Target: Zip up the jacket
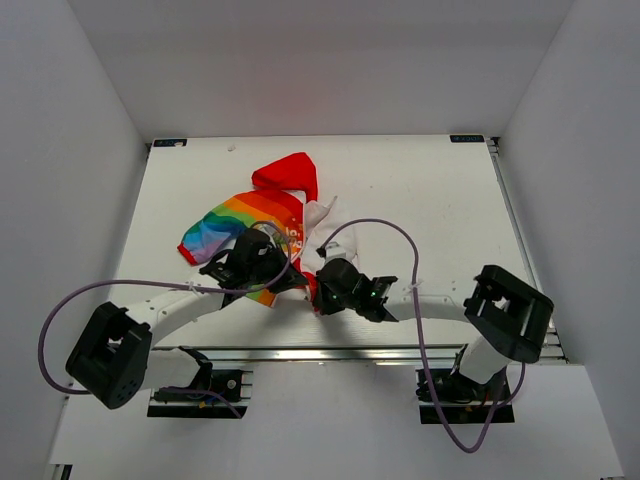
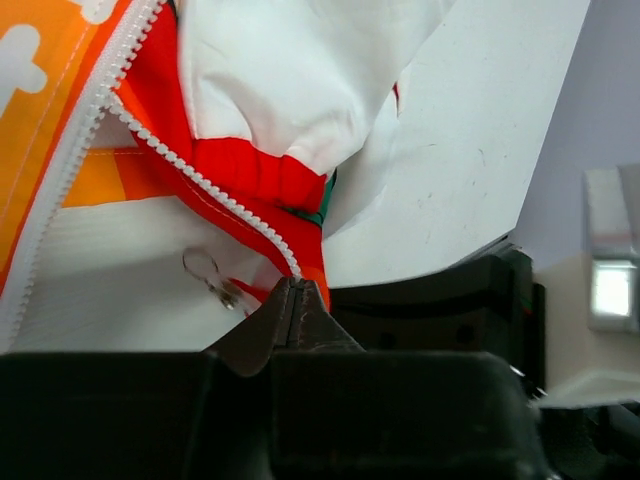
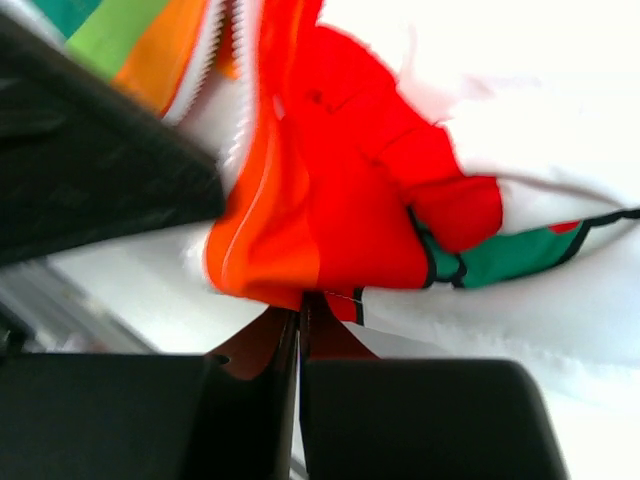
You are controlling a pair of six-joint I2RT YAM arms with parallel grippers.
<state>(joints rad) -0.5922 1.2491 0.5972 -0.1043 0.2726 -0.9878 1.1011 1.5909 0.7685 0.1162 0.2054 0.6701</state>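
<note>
On bench [image 1: 430,190], left fingers [image 2: 293,305] pinch jacket [image 1: 240,220] hem below zipper [image 2: 205,187]; right fingers [image 3: 298,325] clamp its red edge.

a white table [image 1: 420,190] sits enclosed by plain white walls [image 1: 70,150] under even light

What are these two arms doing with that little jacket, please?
Two robot arms are working on zipping a child's jacket that lies rumpled on the table. The left gripper is shut on the bottom end of one zipper row at the red trim, and the right gripper is shut on the red-orange hem nearby. The two rows of teeth are apart, so nothing is zipped yet; a small metal pull hangs by the red trim, over the white table.
</note>
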